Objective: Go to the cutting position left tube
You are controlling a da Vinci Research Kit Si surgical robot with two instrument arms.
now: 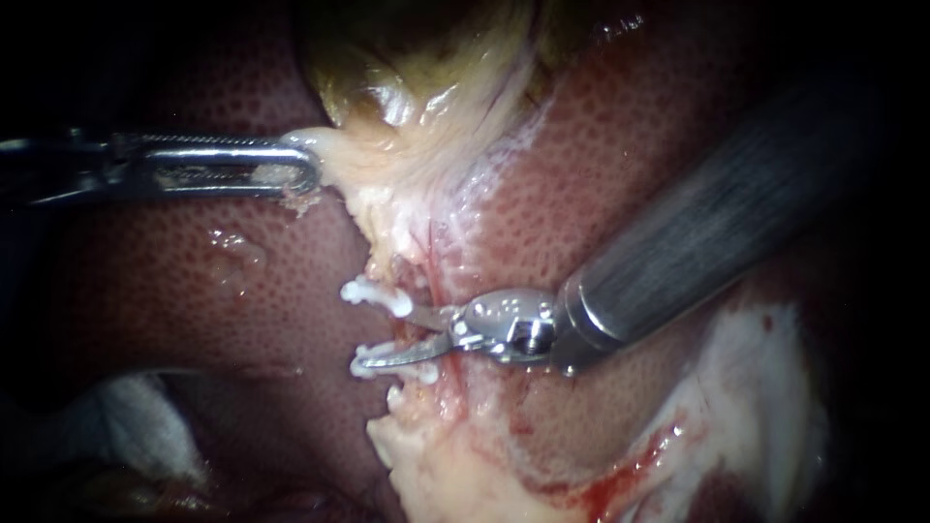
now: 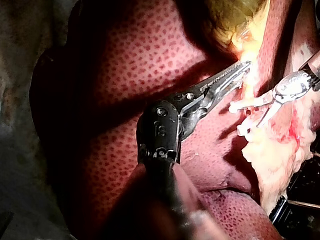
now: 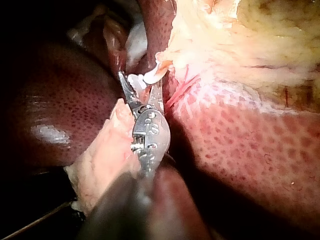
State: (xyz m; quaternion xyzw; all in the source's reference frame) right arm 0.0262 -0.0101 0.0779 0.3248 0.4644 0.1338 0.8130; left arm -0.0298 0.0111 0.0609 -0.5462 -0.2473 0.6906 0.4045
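**Endoscope view**
- Left instrument point(image 1: 310, 167): the shaft enters from the left. Its long slotted jaws are clamped on the pale lower edge of the gallbladder point(image 1: 417, 77).
- Right instrument point(image 1: 395, 335): a broad shaft comes in from the upper right. Its 2 thin blades are parted with a plain gap and grip nothing.
- Tube point(image 1: 424, 334): it runs down from the gallbladder over the liver point(image 1: 194, 291) and crosses the gap between the parted blades.
- Upper white clip point(image 1: 374, 293): on the tube, just above the upper blade.
- Lower white clip point(image 1: 373, 368): on the tube, with the lower blade lying along it. Contact cannot be told.
- Pale fatty tissue point(image 1: 436, 465): below the clips, streaked with red.

**Left wrist view**
- Left instrument point(image 2: 242, 67): its toothed jaws are closed on pale tissue at the edge of the gallbladder point(image 2: 235, 20), with the liver point(image 2: 140, 65) beneath.
- Right instrument point(image 2: 255, 114): it lies ahead of and beside the left one. Its blades are spread, with 2 white clips point(image 2: 241, 106) at their tips.

**Right wrist view**
- Right instrument point(image 3: 141, 82): the blades are parted in a narrow V and nothing is clamped.
- Tube point(image 3: 144, 94): a reddish strand lying in the V between the blades.
- White clips point(image 3: 137, 78): just ahead of the blade tips.
- Liver point(image 3: 250, 165): beside the instrument.
- Pale fatty tissue point(image 3: 100, 160): against the instrument's other side.
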